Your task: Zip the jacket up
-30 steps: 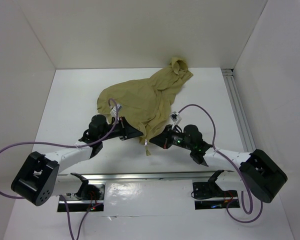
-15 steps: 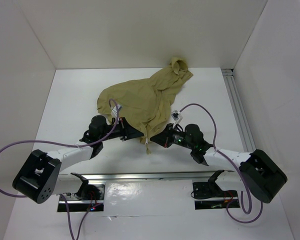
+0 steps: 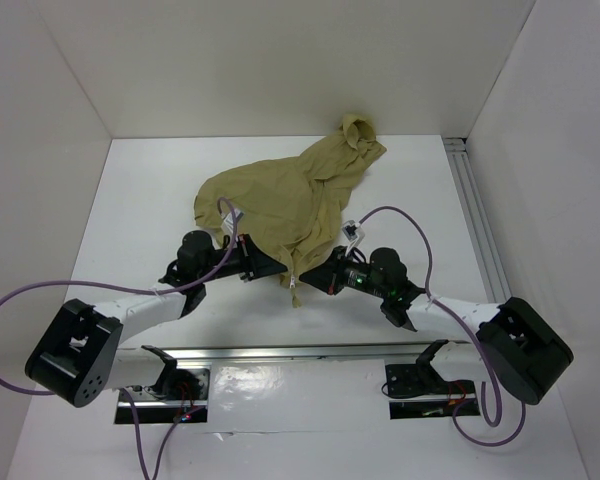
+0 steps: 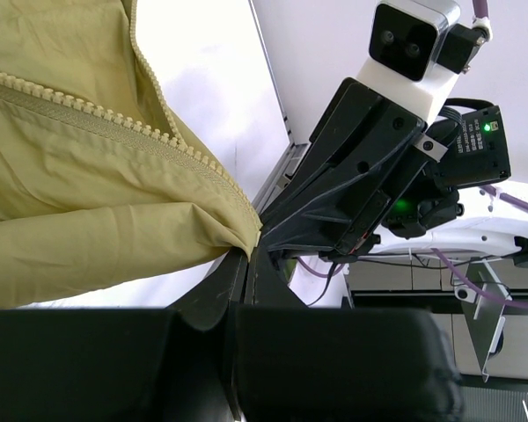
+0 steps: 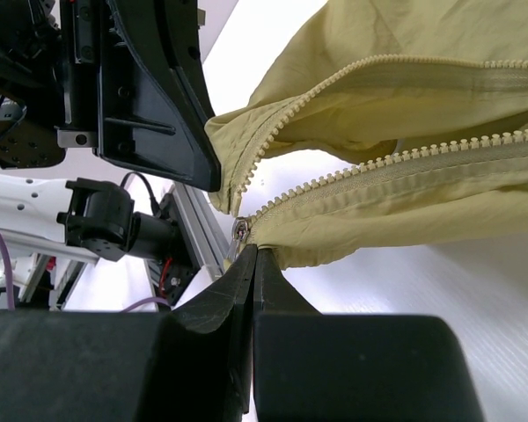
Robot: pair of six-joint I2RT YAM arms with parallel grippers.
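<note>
The olive-tan jacket (image 3: 285, 195) lies crumpled on the white table, hood at the far right, its open hem near the arms. My left gripper (image 3: 280, 270) is shut on the left hem corner of the jacket (image 4: 238, 230), with open zipper teeth (image 4: 114, 119) running away from it. My right gripper (image 3: 306, 277) is shut on the right hem edge of the jacket (image 5: 286, 253), just beside the metal zipper slider (image 5: 240, 232). The two zipper sides (image 5: 370, 171) are apart. Both grippers meet almost tip to tip at the bottom of the front opening.
White walls enclose the table on three sides. A metal rail (image 3: 475, 215) runs along the right edge and another (image 3: 300, 355) along the front by the arm bases. Purple cables (image 3: 400, 220) loop over both arms.
Both grippers have stayed in place at the hem; the jacket itself has hardly shifted.
</note>
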